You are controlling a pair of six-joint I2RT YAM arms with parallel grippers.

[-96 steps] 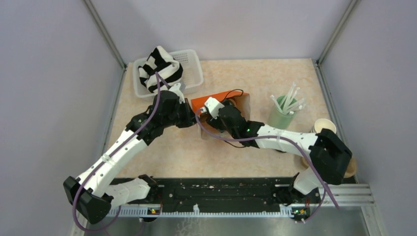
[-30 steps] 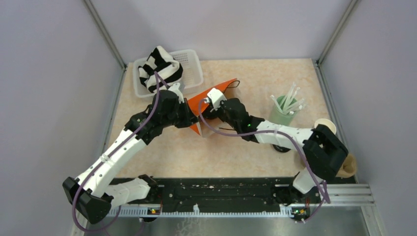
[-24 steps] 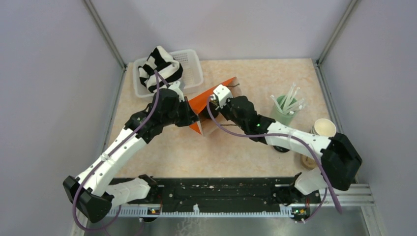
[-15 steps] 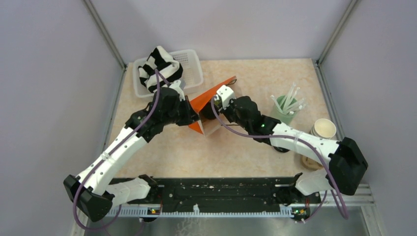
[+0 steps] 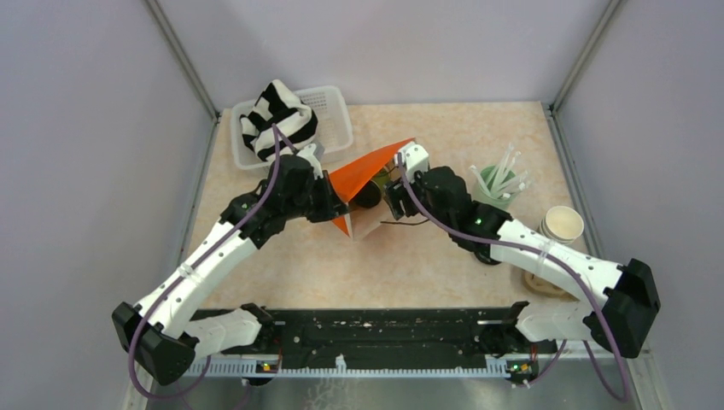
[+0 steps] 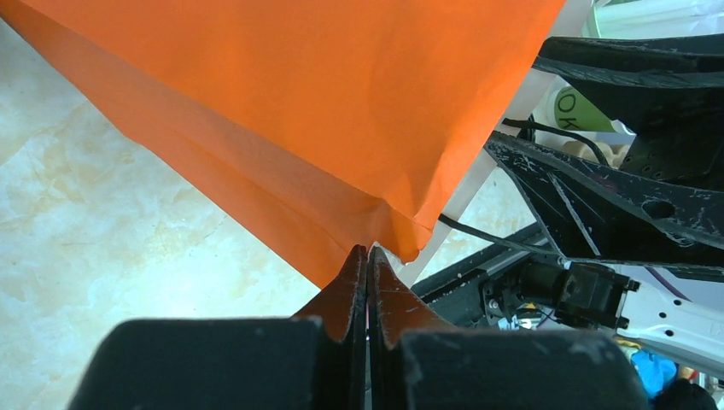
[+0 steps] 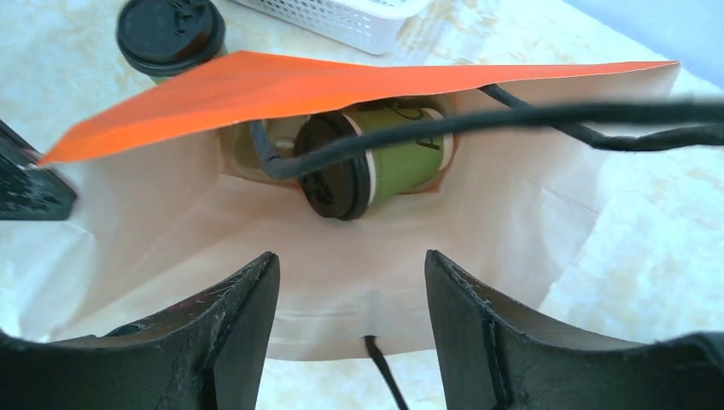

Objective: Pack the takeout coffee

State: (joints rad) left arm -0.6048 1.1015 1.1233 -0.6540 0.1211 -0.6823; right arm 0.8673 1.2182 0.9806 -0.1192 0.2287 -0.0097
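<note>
On the table (image 5: 461, 137), about centre, the orange paper bag (image 5: 367, 165) stands on its base with its open mouth up and tipped toward the right arm. Left gripper (image 6: 367, 258) is pinched tight on the bag's orange edge, jaws fully together with paper between them, holding the top flap up. Right gripper (image 7: 350, 265) is just at the mouth, jaws wide, nothing between them. Can't tell whether its fingers (image 7: 230, 333) touch the paper.

One green cup (image 7: 401, 158) lies on its side deep inside the bag at the bottom, black lid (image 7: 337, 181) on. The bag's black cord handle (image 7: 529, 115) runs across in front of it. Second lidded cup (image 7: 171, 32) stands upright outside the bag, beyond the orange flap and near the white basket (image 7: 341, 17). Mostly just its black lid shows.

Top view: the basket holds a black-and-white striped cloth (image 5: 277, 115). The mint tumbler of straws (image 5: 488, 195) and an open cream-lined cup (image 5: 563, 224) stand to the right, apart from the bag.
</note>
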